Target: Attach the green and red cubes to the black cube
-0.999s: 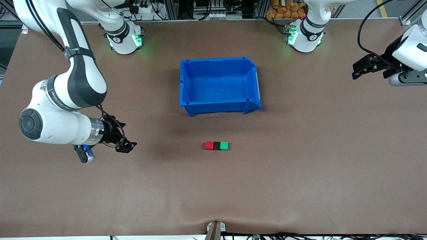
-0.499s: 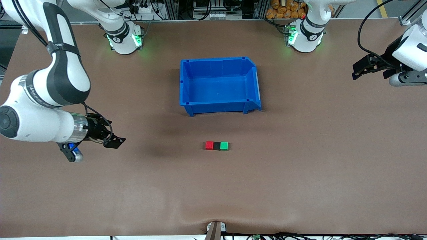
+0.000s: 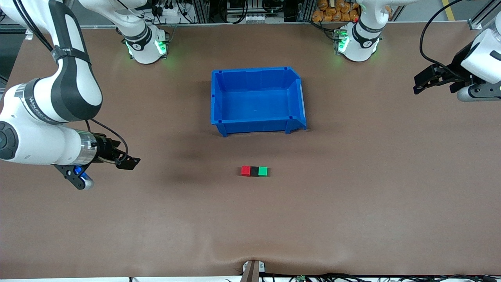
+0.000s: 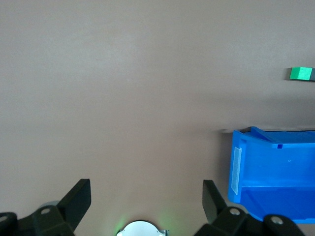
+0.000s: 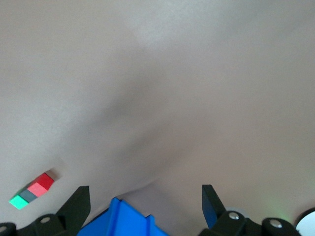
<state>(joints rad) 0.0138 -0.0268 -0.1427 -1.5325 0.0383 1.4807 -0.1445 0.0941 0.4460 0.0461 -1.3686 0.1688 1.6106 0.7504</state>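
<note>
Cubes, red cube, black cube, green cube, touch in a row mid-tabletop, well apart from our open, empty right gripper and left gripper.

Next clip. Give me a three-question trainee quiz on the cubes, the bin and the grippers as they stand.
1. True or false: the red cube and green cube both touch the black cube.
2. Which lies nearer the front camera: the cubes or the blue bin?
3. The right gripper and left gripper are: A) open, empty B) each holding a cube C) inside the bin.

Key: 1 true; 2 the cubes; 3 A.
</note>
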